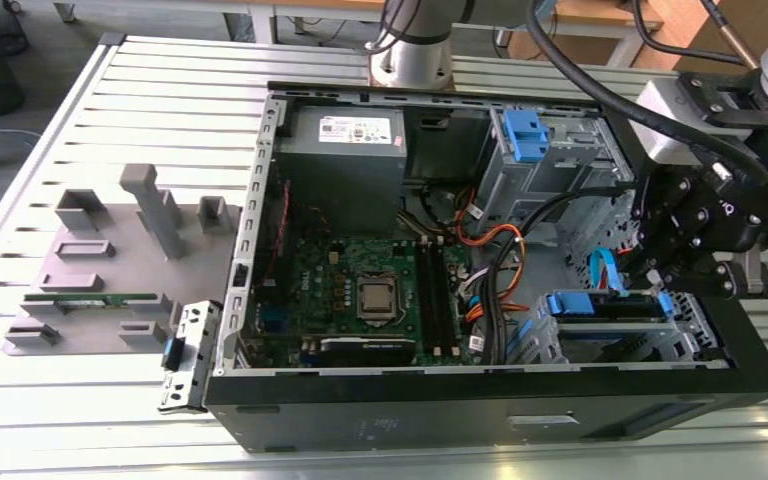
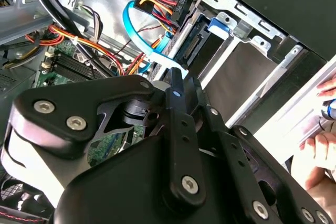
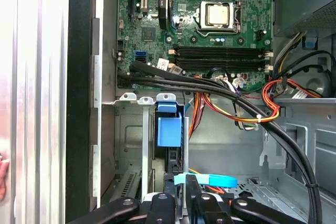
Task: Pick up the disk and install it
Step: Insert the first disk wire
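The disk (image 1: 604, 305) sits in the metal drive cage (image 1: 688, 335) at the case corner on the exterior view's right, its blue carrier handle facing into the case. In the first wrist view the blue handle of the disk (image 3: 169, 129) stands between the cage's rails. In the second wrist view the disk (image 2: 202, 40) lies in the cage with its connector end towards the cables. My gripper (image 1: 654, 285) hangs just above the disk's outer end. In both wrist views the black fingers of the gripper (image 2: 181, 80) (image 3: 185, 183) are slightly open, next to a blue flat cable (image 3: 207, 180).
The open computer case (image 1: 491, 400) lies on a slotted metal table. Inside are a motherboard (image 1: 371, 290), a grey power supply (image 1: 344, 135), cable bundles (image 3: 220, 90) and a second blue bracket (image 1: 524, 135). A grey fixture (image 1: 104, 260) stands on the exterior view's left. A person's hand (image 2: 320, 145) is beside the case.
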Controlling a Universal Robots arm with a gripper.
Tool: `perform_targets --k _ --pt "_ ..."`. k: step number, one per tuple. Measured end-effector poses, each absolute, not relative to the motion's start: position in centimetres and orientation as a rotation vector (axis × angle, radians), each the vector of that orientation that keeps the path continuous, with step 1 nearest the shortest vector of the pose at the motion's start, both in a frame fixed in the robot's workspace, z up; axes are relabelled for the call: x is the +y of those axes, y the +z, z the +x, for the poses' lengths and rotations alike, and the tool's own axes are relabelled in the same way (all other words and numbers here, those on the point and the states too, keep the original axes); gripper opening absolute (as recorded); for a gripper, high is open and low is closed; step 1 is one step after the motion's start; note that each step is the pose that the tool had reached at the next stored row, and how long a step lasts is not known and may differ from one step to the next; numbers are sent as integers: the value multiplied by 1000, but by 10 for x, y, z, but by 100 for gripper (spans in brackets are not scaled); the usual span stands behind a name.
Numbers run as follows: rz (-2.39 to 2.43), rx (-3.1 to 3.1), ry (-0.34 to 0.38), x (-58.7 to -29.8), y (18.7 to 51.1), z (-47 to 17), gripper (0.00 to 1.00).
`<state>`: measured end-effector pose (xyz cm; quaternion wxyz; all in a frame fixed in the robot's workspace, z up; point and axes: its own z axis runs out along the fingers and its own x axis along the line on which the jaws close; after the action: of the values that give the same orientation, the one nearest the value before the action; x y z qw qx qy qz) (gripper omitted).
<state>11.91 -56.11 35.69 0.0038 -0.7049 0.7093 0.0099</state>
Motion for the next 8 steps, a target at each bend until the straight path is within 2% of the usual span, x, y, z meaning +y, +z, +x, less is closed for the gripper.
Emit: perform_targets --k 8 --pt "-2209 2223 31 -561 359 122 23"
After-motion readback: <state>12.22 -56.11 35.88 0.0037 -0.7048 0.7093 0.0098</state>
